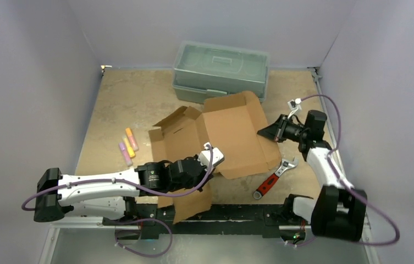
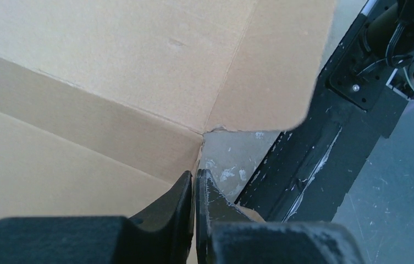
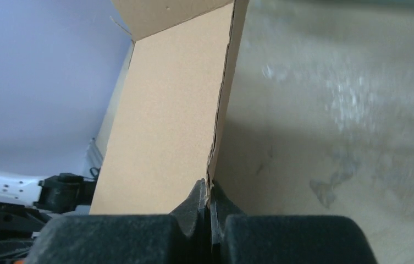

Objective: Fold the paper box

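The paper box [image 1: 226,132] is a brown cardboard sheet lying partly opened in the middle of the table, with flaps raised at its left and one flap hanging over the front edge. My left gripper [image 1: 214,166] is at the sheet's near side. In the left wrist view it [image 2: 195,175] is shut on a cardboard edge beside a crease of the paper box [image 2: 111,66]. My right gripper [image 1: 259,132] is shut on the sheet's right edge. In the right wrist view the thin edge of the paper box [image 3: 166,121] sits pinched between the closed fingers of that gripper [image 3: 208,187].
A grey-green plastic toolbox [image 1: 221,70] stands behind the cardboard at the back. A red-handled adjustable wrench [image 1: 275,177] lies right of the sheet, near the right arm. Several coloured markers [image 1: 128,146] lie at the left. A black rail [image 1: 232,212] runs along the front edge.
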Robot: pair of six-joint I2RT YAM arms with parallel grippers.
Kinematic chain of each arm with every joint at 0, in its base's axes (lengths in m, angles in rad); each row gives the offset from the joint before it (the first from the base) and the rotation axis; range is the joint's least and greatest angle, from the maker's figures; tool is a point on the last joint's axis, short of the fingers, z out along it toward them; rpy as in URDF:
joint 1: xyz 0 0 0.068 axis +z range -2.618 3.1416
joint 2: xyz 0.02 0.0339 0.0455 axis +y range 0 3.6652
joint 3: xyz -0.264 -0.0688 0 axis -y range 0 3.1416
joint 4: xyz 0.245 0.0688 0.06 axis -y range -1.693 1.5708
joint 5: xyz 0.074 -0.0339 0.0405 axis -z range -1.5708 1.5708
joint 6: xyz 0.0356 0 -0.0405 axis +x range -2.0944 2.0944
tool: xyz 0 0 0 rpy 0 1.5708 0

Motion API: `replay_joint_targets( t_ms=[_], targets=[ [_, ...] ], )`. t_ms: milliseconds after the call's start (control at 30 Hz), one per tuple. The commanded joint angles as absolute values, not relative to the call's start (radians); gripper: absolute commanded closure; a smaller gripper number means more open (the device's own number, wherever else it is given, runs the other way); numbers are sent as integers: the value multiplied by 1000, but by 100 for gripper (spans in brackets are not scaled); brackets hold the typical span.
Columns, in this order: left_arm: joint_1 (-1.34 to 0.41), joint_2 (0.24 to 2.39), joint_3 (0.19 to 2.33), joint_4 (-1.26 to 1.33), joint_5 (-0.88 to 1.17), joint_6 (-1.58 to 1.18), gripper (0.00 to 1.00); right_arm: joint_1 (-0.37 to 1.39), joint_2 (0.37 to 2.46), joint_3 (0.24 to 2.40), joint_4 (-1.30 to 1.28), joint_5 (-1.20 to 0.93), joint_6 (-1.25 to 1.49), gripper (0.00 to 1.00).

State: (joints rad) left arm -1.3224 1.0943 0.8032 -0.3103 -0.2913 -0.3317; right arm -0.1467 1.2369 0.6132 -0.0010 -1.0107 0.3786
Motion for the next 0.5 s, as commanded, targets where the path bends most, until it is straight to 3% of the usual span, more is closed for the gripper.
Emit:
replay_joint_targets(
  t_ms=[0, 233, 333, 467],
  targets=[
    [-1312, 1032, 822, -277, -342, -368, 93, -150, 1029, 647, 19, -1063, 266, 100],
    [-1310, 972, 817, -268, -325, -379, 76, -165, 943, 724, -86, -1006, 148, 100],
    [-1309, 948, 854, -286, -372, -372, 59, -168, 950, 846, -189, -986, -33, 100],
    [-1270, 905, 934, -321, -456, -356, 28, -181, 958, 976, -225, -921, -243, 100]
  ],
)
